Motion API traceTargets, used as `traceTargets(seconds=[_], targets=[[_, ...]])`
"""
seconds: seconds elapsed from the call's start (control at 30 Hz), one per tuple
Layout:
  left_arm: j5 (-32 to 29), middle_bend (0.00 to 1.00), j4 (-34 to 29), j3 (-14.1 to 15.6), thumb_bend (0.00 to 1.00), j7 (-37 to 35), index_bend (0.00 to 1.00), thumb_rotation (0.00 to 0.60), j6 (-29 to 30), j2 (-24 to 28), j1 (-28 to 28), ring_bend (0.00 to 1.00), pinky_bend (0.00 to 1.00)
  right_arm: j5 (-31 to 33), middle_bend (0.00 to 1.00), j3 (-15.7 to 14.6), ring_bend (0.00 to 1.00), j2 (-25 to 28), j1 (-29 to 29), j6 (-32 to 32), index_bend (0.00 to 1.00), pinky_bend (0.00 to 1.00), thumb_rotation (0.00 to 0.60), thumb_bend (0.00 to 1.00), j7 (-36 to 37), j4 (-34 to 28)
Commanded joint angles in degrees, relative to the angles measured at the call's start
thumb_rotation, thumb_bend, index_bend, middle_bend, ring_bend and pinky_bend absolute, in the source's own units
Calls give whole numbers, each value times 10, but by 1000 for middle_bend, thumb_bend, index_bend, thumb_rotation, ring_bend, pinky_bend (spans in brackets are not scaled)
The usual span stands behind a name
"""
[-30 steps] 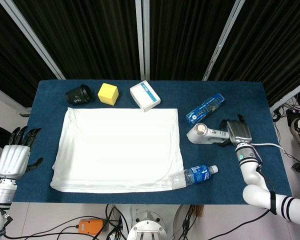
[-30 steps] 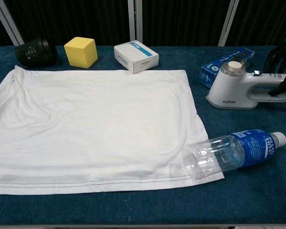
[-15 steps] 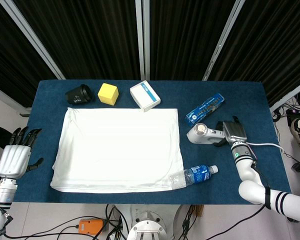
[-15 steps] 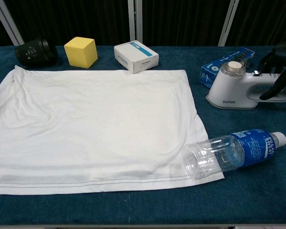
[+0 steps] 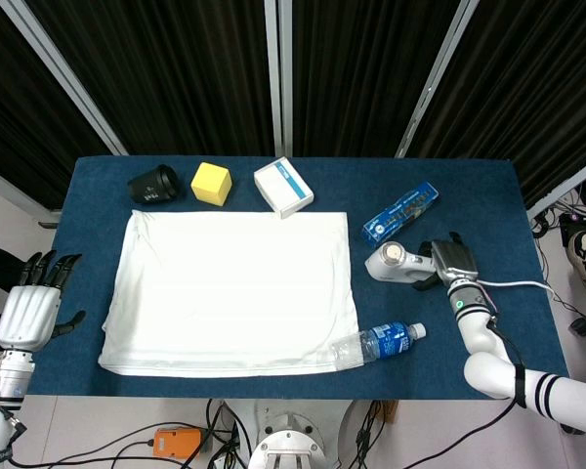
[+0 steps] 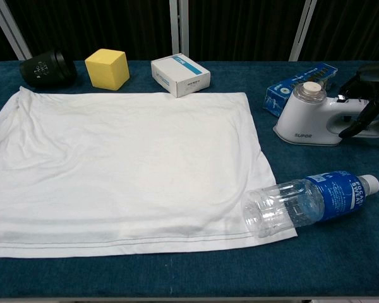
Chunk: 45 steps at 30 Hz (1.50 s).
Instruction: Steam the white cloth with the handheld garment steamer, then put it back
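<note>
Compared with a second ago, my right hand [image 5: 452, 261] has slid left along the table and now sits over the handle end of the garment steamer [image 5: 402, 262], its dark fingers [image 6: 360, 118] draped across the handle; I cannot tell whether they have actually closed around it. The steamer itself has not shifted: it rests on the blue table [image 5: 488, 195] at the right, just clear of the right edge of the white cloth [image 5: 234, 293], with its round capped head toward the left and its handle running to the right, so its long axis lies left to right. My left hand [image 5: 27, 311] is where it was, off the table's left edge, fingers spread and holding nothing. The cloth lies flat and wide across the middle of the table. A clear plastic bottle [image 6: 306, 202] with a blue label lies on its side at the cloth's near right corner, its base end resting on the fabric and its white cap pointing right; it looks empty, though I cannot be sure. A blue packet [image 5: 399, 212] lies just beyond the steamer. Along the far edge stand a black lens-like cylinder [image 5: 154, 184], a yellow cube [image 5: 211, 184] and a closed white box [image 5: 283, 187].
</note>
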Motion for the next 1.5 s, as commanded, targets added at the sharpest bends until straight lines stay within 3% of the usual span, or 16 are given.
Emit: traceTargets(seconds=[0.03,0.6,0.97,1.13,1.2,1.33,1.5], targets=[[0,132,2,1,147,-1,86,600,0,-2,1,19,0,-3,565,-2,599,3,-4,-5,595,46,600,106,13,-3],[0,132,16,3,147,-12,86,600,-6,-14,-3,19,0,-20,609,-13,670,16,-16,-28,648,55,600,136,67,-20],[4,132,21,4,147,-21,86,600,-16,-19,-10,19,0,-59,795,-11,858,10,-15,-45,876,243,600,233,102,12],[6,132,24,1,147,-20,86,600,-19,-21,-16,19,0,-93,828,-13,890,12,-9,-60,928,364,600,237,109,27],[7,132,25,-1,147,-20,86,600,-21,-25,-19,20,0,-117,833,-12,893,12,-10,-70,940,417,600,273,124,34],[9,132,24,-3,147,-20,97,600,-29,-27,-28,27,0,-174,847,-5,903,10,-15,-85,966,497,600,447,167,48],[21,133,17,-5,242,-26,100,600,-51,-24,-50,32,0,-247,866,-1,924,18,-15,-108,978,579,600,548,216,60]])
